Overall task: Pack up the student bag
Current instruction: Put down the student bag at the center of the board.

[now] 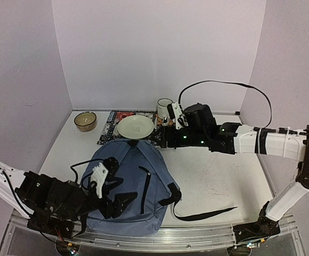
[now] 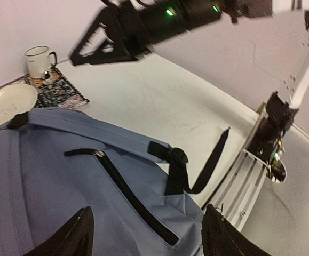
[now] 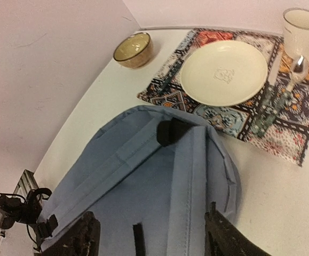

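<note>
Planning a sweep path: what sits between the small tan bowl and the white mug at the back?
The top external view shows a colourful patterned placemat carrying a round cream plate between the tan bowl and the white mug.

The top external view looks down from high above and behind the arm bases. It takes in the whole table point(image 1: 218, 176), with the student bag point(image 1: 127, 176) at lower centre. The left wrist view sits low and close over the bag's front, facing across the table toward the right arm point(image 2: 159, 16) along the top edge. The right wrist view looks steeply down on the bag's top end. All three views share the bag, plate point(image 1: 135, 127) and mug point(image 1: 164, 106).
</note>
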Tool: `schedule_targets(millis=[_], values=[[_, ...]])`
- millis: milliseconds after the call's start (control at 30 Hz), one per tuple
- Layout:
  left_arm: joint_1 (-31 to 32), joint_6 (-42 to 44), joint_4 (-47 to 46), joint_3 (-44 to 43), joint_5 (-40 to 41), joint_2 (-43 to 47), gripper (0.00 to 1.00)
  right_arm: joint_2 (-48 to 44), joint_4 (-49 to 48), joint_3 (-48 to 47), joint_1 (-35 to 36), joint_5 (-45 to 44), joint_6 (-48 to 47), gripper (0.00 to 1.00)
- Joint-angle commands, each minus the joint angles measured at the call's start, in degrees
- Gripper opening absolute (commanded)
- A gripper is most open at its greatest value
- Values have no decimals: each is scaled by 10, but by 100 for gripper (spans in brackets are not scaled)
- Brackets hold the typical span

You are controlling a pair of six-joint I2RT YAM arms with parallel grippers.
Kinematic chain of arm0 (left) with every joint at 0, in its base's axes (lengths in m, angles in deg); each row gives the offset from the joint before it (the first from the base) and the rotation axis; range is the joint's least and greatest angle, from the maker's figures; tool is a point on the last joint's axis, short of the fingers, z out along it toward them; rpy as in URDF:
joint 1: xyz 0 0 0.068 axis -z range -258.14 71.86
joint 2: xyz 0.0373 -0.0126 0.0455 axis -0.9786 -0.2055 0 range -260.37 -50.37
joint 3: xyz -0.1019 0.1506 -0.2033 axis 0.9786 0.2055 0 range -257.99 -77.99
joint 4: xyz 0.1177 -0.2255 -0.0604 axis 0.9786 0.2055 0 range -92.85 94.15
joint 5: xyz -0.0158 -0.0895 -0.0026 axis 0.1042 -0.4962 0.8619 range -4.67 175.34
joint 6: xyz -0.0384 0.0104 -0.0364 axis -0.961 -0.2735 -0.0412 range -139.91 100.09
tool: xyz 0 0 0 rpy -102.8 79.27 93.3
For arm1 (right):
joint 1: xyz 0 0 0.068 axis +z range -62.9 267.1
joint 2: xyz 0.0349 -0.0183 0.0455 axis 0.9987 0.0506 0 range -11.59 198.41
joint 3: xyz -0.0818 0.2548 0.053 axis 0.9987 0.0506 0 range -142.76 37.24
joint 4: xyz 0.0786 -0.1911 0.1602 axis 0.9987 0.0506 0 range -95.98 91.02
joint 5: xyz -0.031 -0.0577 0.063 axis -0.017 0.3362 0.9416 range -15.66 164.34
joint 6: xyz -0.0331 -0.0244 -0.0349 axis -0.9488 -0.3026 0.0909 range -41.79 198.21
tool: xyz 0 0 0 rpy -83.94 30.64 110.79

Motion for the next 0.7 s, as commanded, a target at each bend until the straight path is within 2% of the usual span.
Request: schedule_targets(millis=[0, 167, 300, 567, 667], values=[[-75, -109, 88, -16, 60, 61, 78, -30, 38, 54, -22, -11, -2, 77], [-193, -155, 141, 15, 64, 142, 94, -83, 42, 115, -58, -73, -14, 91], [-278, -159, 147, 27, 47, 183, 99, -120, 43, 150, -107, -95, -25, 98], [-493, -133, 101, 9, -112, 57, 100, -224, 54, 200, -179, -162, -49, 98], [-623, -115, 73, 19, -203, 56, 100, -278, 70, 216, -209, -195, -61, 98]])
